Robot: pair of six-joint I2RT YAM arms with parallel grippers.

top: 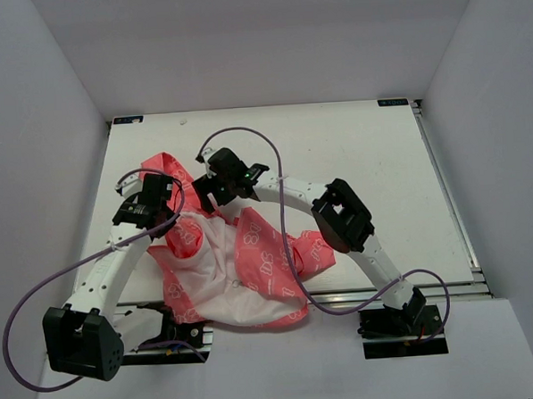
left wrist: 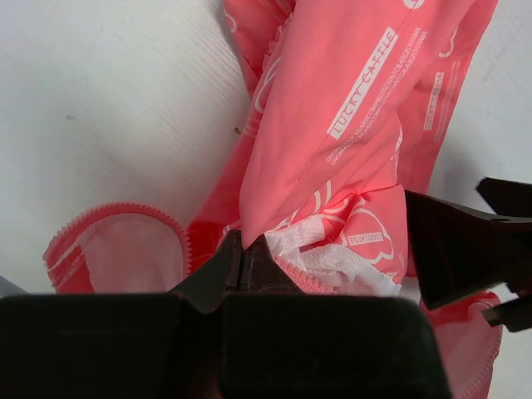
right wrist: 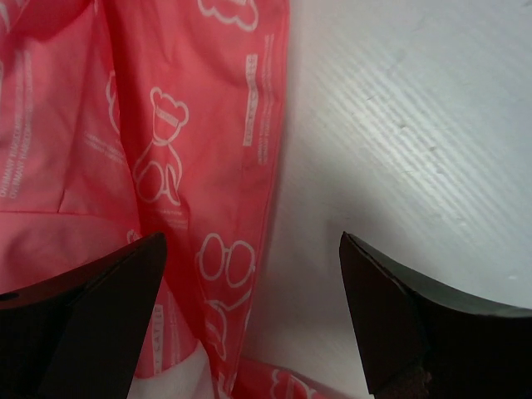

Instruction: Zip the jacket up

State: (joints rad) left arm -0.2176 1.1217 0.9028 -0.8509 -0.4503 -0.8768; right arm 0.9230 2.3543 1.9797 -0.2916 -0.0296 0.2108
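Jacket (top: 260, 253) lies crumpled, coral-pink with white print, lining exposed.

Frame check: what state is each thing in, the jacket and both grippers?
jacket: bunched on the table, front open, white lining showing.
left gripper: shut, pinching a fold of the jacket.
right gripper: open, fingers wide apart over the jacket's edge, holding nothing.
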